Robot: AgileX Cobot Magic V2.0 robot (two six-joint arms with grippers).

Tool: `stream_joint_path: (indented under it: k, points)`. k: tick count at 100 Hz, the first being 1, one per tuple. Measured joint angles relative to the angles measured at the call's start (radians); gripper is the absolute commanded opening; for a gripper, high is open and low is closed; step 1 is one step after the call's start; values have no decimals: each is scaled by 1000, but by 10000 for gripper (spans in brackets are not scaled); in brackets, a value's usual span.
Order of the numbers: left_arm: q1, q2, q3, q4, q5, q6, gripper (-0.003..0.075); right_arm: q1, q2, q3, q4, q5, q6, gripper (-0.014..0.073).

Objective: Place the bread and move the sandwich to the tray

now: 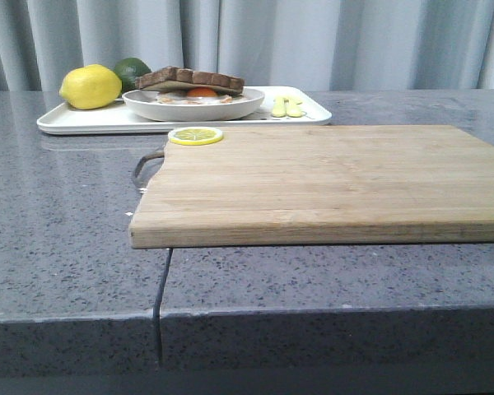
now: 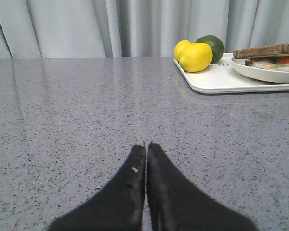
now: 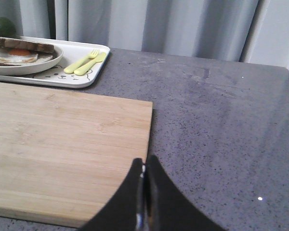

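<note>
— Left to right?
— Left gripper (image 2: 145,147) low over bare counter (image 2: 86,120), fingers (image 2: 135,166) pressed together, holding nothing. Farther along: lemon (image 1: 90,86), lime (image 1: 133,70), then the sandwich (image 1: 191,85) on its plate (image 1: 193,107), sitting on the tray (image 1: 82,122) already, bread (image 1: 189,78) laid on top of the egg.
— Handling?
— Probably light and soft, bread easily dented, top slice likely to slide; better taken by the stiff plate rim.
— Right side?
— Cutting board (image 1: 329,181) in front, lemon slice (image 1: 195,136) at its corner. Right gripper (image 3: 144,166) over the board's edge, fingers (image 3: 156,180) closed, nothing held.
</note>
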Motion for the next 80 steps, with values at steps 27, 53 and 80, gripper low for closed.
stream_joint_path:
  k: [27,53,80]
  points:
    - [0,0,0,0,0,0,-19,0,-188,179,-5,-34,0,-116]
    - [0,0,0,0,-1,0,-19,0,-205,245,-6,-58,6,-116]
    - [0,0,0,0,-1,0,-19,0,-205,245,-6,-87,19,-116]
